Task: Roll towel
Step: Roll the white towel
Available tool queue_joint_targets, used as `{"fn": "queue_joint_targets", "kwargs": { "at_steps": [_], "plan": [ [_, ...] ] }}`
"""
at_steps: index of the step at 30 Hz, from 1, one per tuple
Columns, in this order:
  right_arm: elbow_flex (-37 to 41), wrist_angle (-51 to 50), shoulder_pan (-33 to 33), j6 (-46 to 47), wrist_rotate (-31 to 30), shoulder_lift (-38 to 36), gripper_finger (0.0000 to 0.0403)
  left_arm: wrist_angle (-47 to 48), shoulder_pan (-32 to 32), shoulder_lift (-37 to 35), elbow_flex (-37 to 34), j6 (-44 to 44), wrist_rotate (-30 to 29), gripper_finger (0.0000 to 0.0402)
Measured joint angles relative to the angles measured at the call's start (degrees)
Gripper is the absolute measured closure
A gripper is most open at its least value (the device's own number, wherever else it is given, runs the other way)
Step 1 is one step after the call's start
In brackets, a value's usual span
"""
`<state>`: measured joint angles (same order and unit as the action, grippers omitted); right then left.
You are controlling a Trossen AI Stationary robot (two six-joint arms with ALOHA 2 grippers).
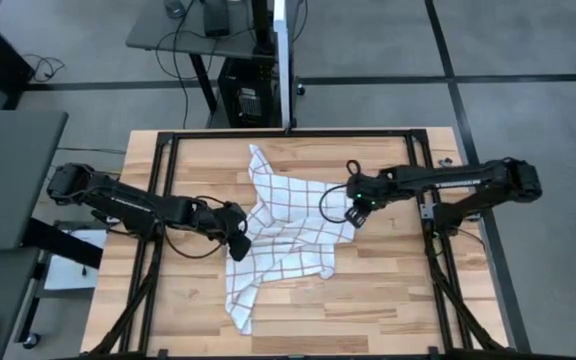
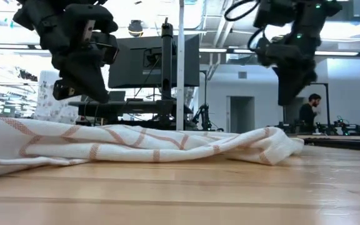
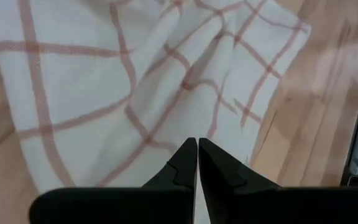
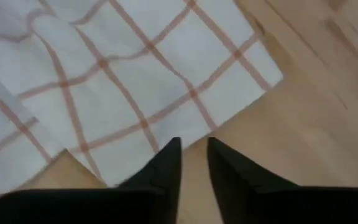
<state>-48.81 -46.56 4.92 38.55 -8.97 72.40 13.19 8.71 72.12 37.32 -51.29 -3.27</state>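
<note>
A white towel with a thin red check (image 1: 278,225) lies crumpled and partly folded over on the wooden table, with one narrow end toward the near edge (image 1: 240,305). In the low view the towel (image 2: 136,147) rests flat on the table in low folds. My left gripper (image 1: 238,240) hangs above the towel's left edge with its fingers shut (image 3: 197,148). My right gripper (image 1: 358,212) hangs above the towel's right corner (image 4: 253,68) with its fingers a little open (image 4: 193,149). In the low view both grippers (image 2: 83,87) (image 2: 289,94) are clear of the cloth.
Black frame rails (image 1: 163,200) (image 1: 430,215) run along the table's left and right sides. Bare wood (image 1: 388,290) lies near and right of the towel. A desk with a monitor (image 2: 152,62) stands beyond the far edge. A person (image 2: 307,112) stands far back in the room.
</note>
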Motion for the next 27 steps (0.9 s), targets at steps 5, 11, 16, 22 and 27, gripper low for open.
{"fn": "queue_joint_targets", "kwargs": {
  "at_steps": [5, 11, 16, 22, 27],
  "plan": [
    [11.0, 10.8, -1.3, 15.5, 2.7, -2.1, 0.0215, 0.0, -0.1, 0.3, 0.0, 1.0, -0.3, 0.0401],
    [21.6, 27.7, -4.6, 27.9, 6.2, -2.2, 0.0153, -0.1, 0.0, 0.3, 0.0, 1.5, -0.4, 0.0401],
    [24.9, 36.8, -5.4, 30.2, 5.7, -0.8, 0.0148, -0.2, 0.0, 0.3, 0.0, 1.9, -0.4, 0.0401],
    [26.8, 55.1, -4.5, 28.3, 5.1, 3.3, 0.0150, -0.3, 0.1, 0.3, 0.0, 3.5, -0.4, 0.0401],
    [26.9, 64.3, -4.5, 25.5, 6.3, 6.6, 0.0220, -0.2, 0.0, 0.2, 0.0, 3.4, -0.4, 0.0402]
  ]
}}
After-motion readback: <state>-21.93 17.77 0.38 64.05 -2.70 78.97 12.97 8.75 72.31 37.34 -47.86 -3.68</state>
